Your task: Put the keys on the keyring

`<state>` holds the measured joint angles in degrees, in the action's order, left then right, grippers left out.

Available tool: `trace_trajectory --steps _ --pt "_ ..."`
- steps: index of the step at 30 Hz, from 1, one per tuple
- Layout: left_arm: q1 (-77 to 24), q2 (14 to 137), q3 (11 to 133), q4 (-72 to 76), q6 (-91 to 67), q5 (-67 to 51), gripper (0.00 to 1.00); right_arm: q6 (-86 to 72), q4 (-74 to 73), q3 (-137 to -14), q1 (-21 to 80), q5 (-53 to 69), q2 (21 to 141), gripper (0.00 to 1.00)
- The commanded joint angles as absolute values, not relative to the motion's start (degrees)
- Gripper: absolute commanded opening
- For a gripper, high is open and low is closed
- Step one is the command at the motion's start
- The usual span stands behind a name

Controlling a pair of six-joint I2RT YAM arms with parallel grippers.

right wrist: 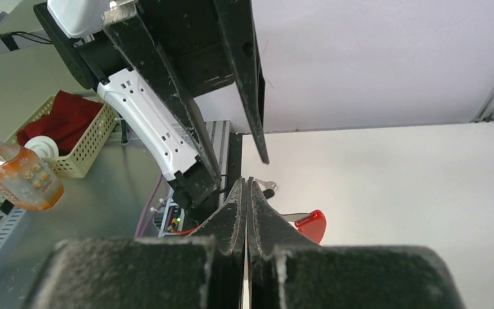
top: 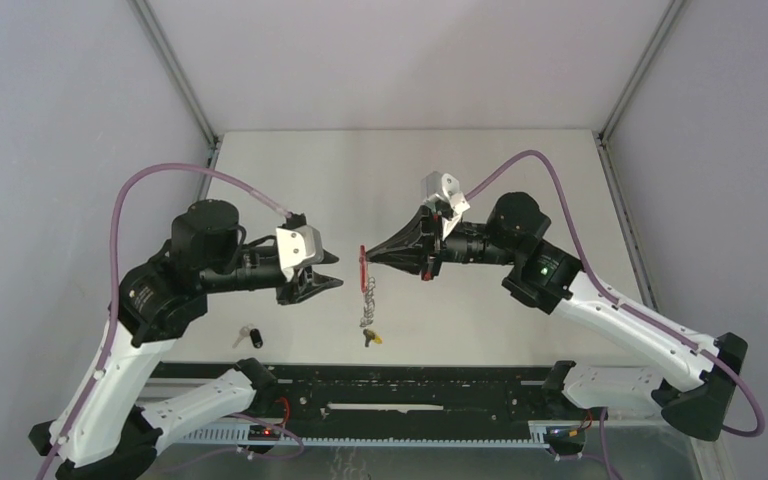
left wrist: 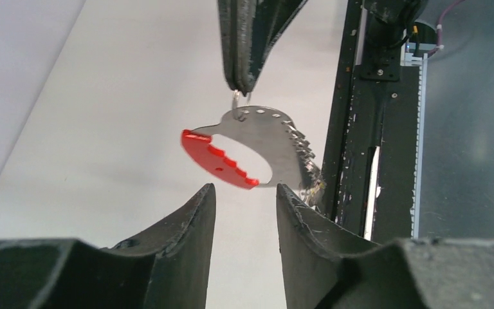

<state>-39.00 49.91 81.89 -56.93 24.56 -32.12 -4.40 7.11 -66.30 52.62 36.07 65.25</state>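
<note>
The keyring (top: 363,258) hangs in mid-air at the centre, a red curved band (left wrist: 215,161) on a silver plate, with its wire rings (top: 366,303) trailing toward the near edge. My right gripper (top: 370,259) is shut on a small ring at the plate's top (left wrist: 237,98). My left gripper (top: 332,281) is open just left of the keyring, holding nothing, and its fingertips (left wrist: 206,196) stand a little short of the red band. A yellow-tagged key (top: 372,338) lies at the end of the rings; I cannot tell whether it is joined to them. The black-tagged key (top: 251,335) lies on the table under the left arm.
A black rail (top: 410,385) runs along the table's near edge. Off the table, the right wrist view shows a yellow basket (right wrist: 80,151) with red cloth and a bottle (right wrist: 16,174) of orange liquid. Frame posts (top: 175,65) rise at the back corners.
</note>
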Motion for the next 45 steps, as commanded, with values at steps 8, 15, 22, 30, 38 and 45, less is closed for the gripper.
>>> trace_trajectory --steps 8,15,22,30,38,45 --pt "-38.1 48.7 79.6 -55.3 24.3 -35.1 0.45 -12.2 19.6 -61.0 51.2 41.4 62.9 0.00" --pt "-38.1 50.9 80.8 -53.3 22.1 -39.5 0.48 -13.2 21.8 -61.0 51.6 44.7 65.0 0.00" --pt "-38.1 51.8 82.0 -52.5 21.2 -43.6 0.39 -14.3 23.7 -61.0 52.1 47.9 65.6 0.00" --pt "-38.1 52.6 83.6 -54.2 22.4 -46.9 0.34 -11.6 19.1 -62.6 53.4 48.8 66.4 0.00" --pt "-38.2 52.8 84.1 -55.2 22.2 -49.8 0.32 -7.5 12.2 -66.0 55.3 47.7 67.7 0.00" --pt "-38.2 51.8 82.0 -57.7 25.5 -48.0 0.27 -5.6 9.1 -68.3 56.5 47.4 68.3 0.00"
